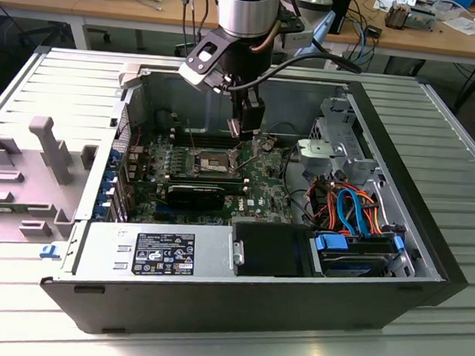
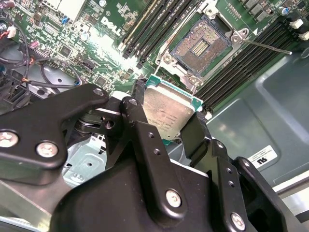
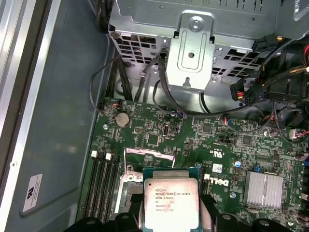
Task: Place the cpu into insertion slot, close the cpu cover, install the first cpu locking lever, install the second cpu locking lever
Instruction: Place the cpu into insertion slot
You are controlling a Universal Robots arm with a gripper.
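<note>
**CPU gripped in the jaws, just off the open insertion slot**

Your gripper (image 1: pixel 241 148) hangs inside the open computer case (image 1: pixel 238 307), which sits on the ribbed metal table (image 1: pixel 457 143). Its jaws are closed part-way, pinching the cpu (image 2: pixel 166 112) by two opposite edges, with the silver top facing the wrist cameras.

In the second wrist view you can see the cpu held clear of the green motherboard (image 3: pixel 193 140). It is apart from the insertion slot (image 2: pixel 200 46), whose contact field lies bare. A thin metal lever (image 2: pixel 266 46) sticks out from one corner of the slot, and long black memory slots (image 2: pixel 244 63) run along two opposite sides of it.

In the exterior view the gripper stands just to the exterior view's right of the slot, low over the board.
</note>
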